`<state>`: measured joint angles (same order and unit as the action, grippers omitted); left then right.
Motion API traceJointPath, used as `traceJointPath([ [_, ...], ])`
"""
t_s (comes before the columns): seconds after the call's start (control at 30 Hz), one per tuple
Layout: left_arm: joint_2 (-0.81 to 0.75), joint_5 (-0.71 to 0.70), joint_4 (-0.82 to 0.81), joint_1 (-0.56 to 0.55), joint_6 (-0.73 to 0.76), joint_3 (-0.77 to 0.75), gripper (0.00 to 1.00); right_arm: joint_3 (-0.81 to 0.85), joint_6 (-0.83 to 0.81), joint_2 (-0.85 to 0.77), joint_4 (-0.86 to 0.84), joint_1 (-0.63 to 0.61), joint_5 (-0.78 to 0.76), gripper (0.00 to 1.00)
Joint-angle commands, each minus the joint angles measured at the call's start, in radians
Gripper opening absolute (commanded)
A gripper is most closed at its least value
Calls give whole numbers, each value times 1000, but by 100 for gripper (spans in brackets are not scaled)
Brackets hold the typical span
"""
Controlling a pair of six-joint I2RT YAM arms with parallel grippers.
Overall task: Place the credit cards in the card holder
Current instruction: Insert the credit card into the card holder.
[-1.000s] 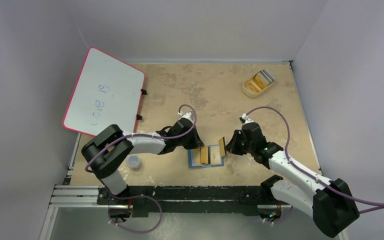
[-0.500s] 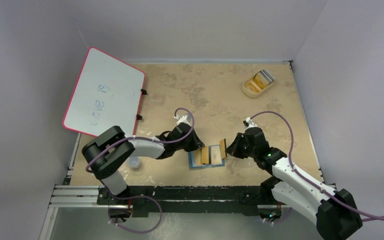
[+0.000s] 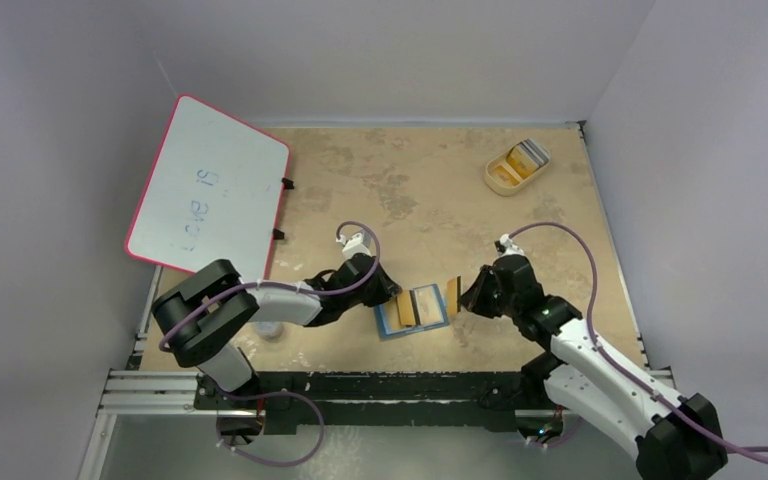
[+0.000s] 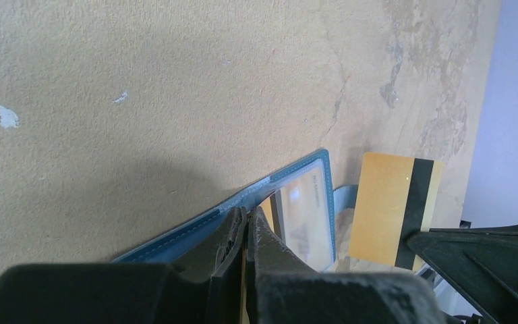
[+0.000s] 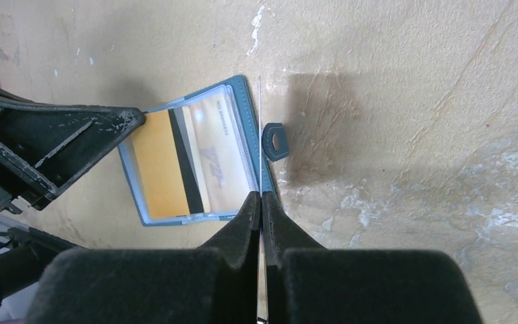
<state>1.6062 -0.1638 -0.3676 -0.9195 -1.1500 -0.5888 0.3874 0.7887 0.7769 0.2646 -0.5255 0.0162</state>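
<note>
The card holder (image 3: 415,309) lies open on the table, blue-edged with clear pockets (image 5: 219,158). An orange credit card with a dark stripe (image 5: 168,162) sits in its left pocket. My left gripper (image 4: 246,224) is shut, its tips resting on the holder's left edge (image 4: 175,239); whether it pinches anything does not show. My right gripper (image 5: 261,196) is shut on another orange credit card (image 4: 391,206), held upright at the holder's right edge, by the clasp tab (image 5: 275,140). In the right wrist view that card (image 5: 260,135) appears edge-on as a thin line.
A beige oval tray (image 3: 516,166) at the back right holds more orange and grey cards. A pink-rimmed whiteboard (image 3: 207,185) leans off the table's left side. A small pale round object (image 3: 269,328) sits by the left arm near the front edge.
My left gripper has turned a little, its tips still at the holder's left edge. The right gripper has shifted slightly right with its card. The holder has turned a little.
</note>
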Motion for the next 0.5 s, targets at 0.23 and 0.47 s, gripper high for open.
traceJointPath([
  [0.23,-43,-117,-6,-5,8,-3,0,50,-30,117,-12,-49,-1,0],
  [0.47,-5,-103,-50,-5,11,-23,0,15,45,160,-124,-140,46,0],
])
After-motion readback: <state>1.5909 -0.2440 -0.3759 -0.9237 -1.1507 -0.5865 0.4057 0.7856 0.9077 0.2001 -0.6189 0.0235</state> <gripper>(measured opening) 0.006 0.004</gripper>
